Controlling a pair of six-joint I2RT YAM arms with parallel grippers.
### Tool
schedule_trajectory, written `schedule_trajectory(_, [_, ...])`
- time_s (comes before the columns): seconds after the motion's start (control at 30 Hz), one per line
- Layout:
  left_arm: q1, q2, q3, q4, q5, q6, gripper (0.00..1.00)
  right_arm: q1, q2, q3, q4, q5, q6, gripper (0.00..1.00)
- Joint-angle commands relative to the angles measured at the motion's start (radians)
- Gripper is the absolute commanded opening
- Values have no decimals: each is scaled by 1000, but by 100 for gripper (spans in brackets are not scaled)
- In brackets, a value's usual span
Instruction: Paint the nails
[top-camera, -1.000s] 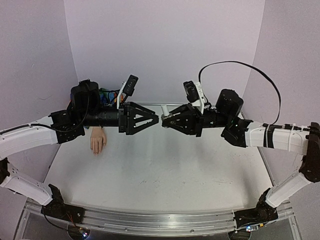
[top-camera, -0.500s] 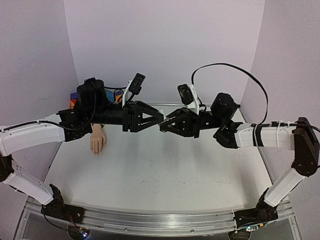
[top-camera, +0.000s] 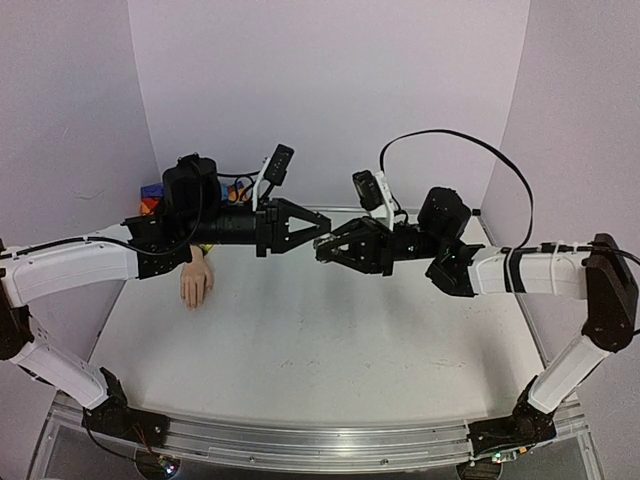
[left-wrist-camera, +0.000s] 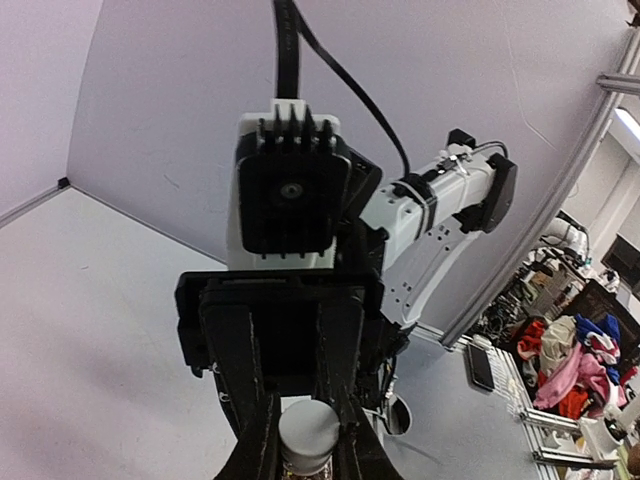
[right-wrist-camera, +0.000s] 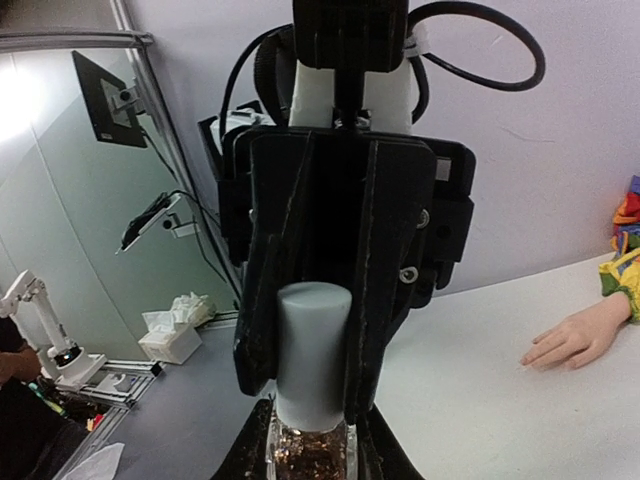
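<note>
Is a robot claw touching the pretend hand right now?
No, the mannequin hand lies alone on the table; the left gripper and right gripper meet away from it.

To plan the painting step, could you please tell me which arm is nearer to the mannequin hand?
Left. The left arm crosses over the wrist end of the mannequin hand; the right arm reaches in from the opposite side.

Overhead rear view; opposed wrist close-ups

left gripper (left-wrist-camera: 306, 455) closed on white cap (left-wrist-camera: 308, 430) of small bottle (left-wrist-camera: 300, 466); right gripper (left-wrist-camera: 297, 395) opposite, end-on, fingers flanking same bottle.
</note>
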Motion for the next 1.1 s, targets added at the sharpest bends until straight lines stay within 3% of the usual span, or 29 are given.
schedule_trajectory(0.0, [-17, -8, 33, 13, -49, -22, 0, 1, -105, 37, -242, 387, -251, 0])
schedule_trajectory(0.07, [-19, -16, 25, -25, -148, -15, 0, 29, -159, 31, -383, 807, -328, 0])
schedule_trajectory(0.17, [-23, -20, 24, -87, -334, -28, 0, 182, -169, 58, -472, 1666, -417, 0])
schedule_trajectory(0.2, [-23, -16, 29, -106, -369, -36, 0, 226, -160, 61, -434, 1843, -474, 0])
schedule_trajectory(0.27, [-23, -2, 44, -132, -396, -47, 0, 285, -146, 62, -310, 1994, -617, 0])
schedule_trajectory(0.33, [-23, 11, 61, -152, -395, -50, 0, 311, -139, 70, -248, 1899, -692, 0])
schedule_trajectory(0.47, [-23, 9, 73, -169, -383, -45, 0, 315, -133, 54, -202, 1660, -685, 0])
schedule_trajectory(0.53, [-23, -1, 72, -177, -369, -41, 15, 309, -139, 43, -197, 1545, -669, 0])
schedule_trajectory(0.7, [-22, -38, 60, -189, -294, -18, 66, 230, -196, 4, -242, 1128, -588, 0])
schedule_trajectory(0.77, [-22, -67, 52, -188, -266, -3, 77, 175, -218, -7, -266, 914, -537, 0])
schedule_trajectory(0.9, [-21, -121, 26, -188, -197, 49, 98, 23, -240, -25, -266, 476, -346, 0])
schedule_trajectory(1.07, [-13, -166, 6, -183, -170, 60, 99, -37, -186, 38, -240, 65, -211, 0])
